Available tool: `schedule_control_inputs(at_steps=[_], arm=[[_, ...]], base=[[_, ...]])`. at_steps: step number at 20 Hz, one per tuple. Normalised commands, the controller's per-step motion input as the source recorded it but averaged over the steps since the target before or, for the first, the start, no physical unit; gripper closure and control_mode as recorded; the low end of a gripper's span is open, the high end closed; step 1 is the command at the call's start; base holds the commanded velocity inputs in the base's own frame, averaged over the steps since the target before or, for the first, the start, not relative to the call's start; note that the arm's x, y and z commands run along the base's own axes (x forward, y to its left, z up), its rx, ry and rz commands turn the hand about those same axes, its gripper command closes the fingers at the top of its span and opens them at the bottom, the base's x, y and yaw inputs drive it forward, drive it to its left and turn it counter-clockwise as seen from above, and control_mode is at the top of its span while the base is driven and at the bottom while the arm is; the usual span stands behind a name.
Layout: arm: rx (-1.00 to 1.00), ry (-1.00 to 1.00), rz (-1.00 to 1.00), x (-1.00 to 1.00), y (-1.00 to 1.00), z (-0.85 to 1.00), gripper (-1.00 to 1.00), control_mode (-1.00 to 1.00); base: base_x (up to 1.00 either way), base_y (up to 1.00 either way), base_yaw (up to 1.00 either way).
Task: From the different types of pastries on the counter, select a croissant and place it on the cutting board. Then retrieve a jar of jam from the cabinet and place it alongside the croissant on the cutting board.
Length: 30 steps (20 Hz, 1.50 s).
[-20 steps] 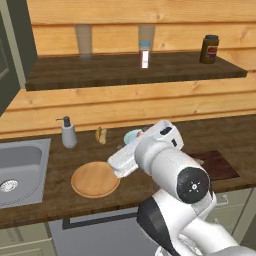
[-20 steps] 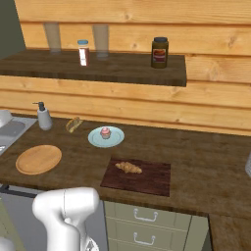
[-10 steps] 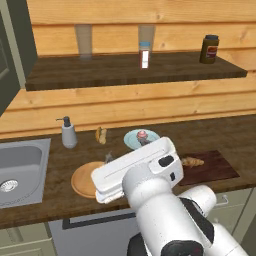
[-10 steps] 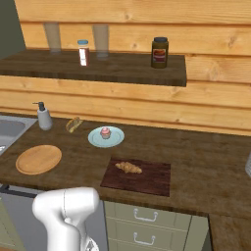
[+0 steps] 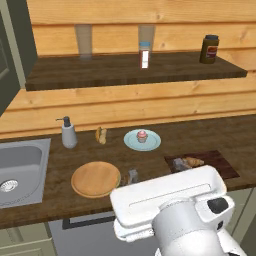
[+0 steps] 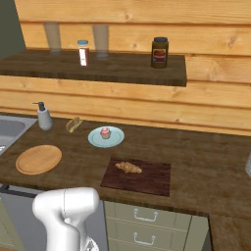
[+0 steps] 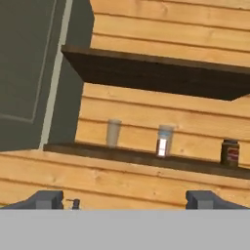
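Croissant [image 6: 128, 167] lies on the dark cutting board [image 6: 152, 182], toward the board's left end, on the wooden counter [image 6: 206, 162]. Left of the board sits a light blue plate [image 6: 115, 139] with a pink cupcake [image 6: 105, 132] on it, and beyond that a small hot-dog-like pastry [image 6: 74, 124], a soap dispenser [image 6: 44, 116] and a round wooden board [image 6: 38, 159]. The sink [image 5: 20, 170] is at the far left of the counter.

On the shelf [image 6: 122, 73] above, the jam jar [image 6: 159, 52] stands upright with a dark lid, well to the right of a small white-and-red shaker [image 6: 83, 52] and two grey glasses [image 6: 101, 40].

In the hand view the gripper [image 7: 124, 200] points at the shelf from a distance, its fingers [image 7: 46, 199] spread wide with nothing between them. The jar [image 7: 230, 152] shows there at the right, apart from both fingertips.
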Motion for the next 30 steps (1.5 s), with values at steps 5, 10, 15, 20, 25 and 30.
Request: schedule_control_inputs(at_steps=[5, 10, 15, 20, 25, 30], arm=[[0.29, -0.16, 0.03, -0.80, -0.64, 0.00, -1.00, -1.00], [0.11, -0.03, 0.00, -0.20, -0.18, 0.00, -1.00, -1.00], [0.00, 0.00, 0.00, 0.00, 0.00, 0.00, -1.00, -1.00], [0.00, 0.00, 0.00, 0.00, 0.00, 0.00, -1.00, 1.00], [0.00, 0.00, 0.00, 0.00, 0.00, 0.00, -1.00, 1.00], [0.00, 0.00, 0.00, 0.00, 0.00, 0.00, -1.00, 1.00]], base=[[0.00, 0.00, 0.00], [0.00, 0.00, 0.00], [0.00, 0.00, 0.00], [-0.35, 0.00, -0.02], [-0.93, 0.17, -0.03], [-0.45, 0.75, 0.00]])
